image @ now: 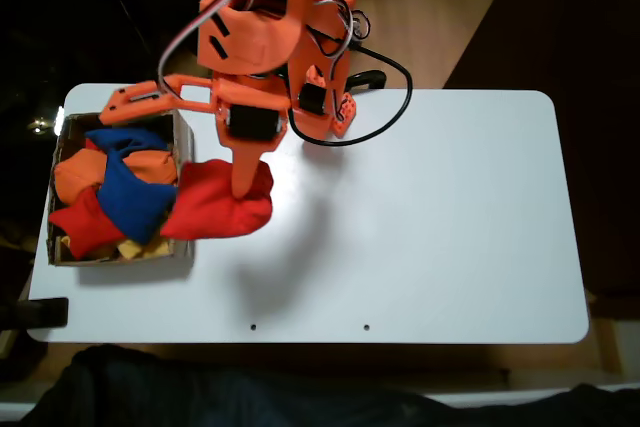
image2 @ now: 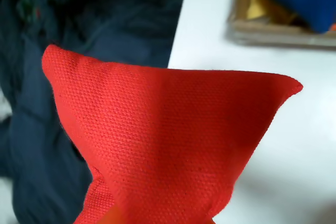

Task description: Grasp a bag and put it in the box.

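Jaws pinching red beanbag [image2: 157, 145]: woven fabric, plump, pointed corners, hanging bunched beside cardboard box [image: 184, 137] that holds blue [image: 130, 192], orange and red beanbags; white worktop [image: 430, 217].

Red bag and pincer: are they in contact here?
Touching. In the wrist view the red bag hangs bunched toward the bottom edge, pinched there; in the fixed view the pincer holds it up beside the box.

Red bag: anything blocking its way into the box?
No barrier, but the box is crowded. In the fixed view the red bag hangs in the fingers at its right wall; a blue bag, orange bags and another red one fill it.
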Controlling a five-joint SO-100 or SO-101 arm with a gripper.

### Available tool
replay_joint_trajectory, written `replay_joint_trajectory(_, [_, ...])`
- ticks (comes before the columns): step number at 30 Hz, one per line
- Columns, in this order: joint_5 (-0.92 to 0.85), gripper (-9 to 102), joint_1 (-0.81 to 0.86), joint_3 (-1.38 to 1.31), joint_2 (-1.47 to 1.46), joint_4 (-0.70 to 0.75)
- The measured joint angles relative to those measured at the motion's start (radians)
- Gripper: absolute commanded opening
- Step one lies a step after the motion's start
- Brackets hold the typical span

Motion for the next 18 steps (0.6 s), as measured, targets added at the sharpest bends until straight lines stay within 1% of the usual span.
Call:
replay_joint_trajectory(2, [0.008, 2, 0.034, 0.0, 0.011, -0.008])
replay_joint_trajectory(12, [0.021, 2, 0.178, 0.0, 0.028, -0.029])
replay_joint_trajectory(18, [0.034, 2, 0.275, 0.006, 0.028, -0.067])
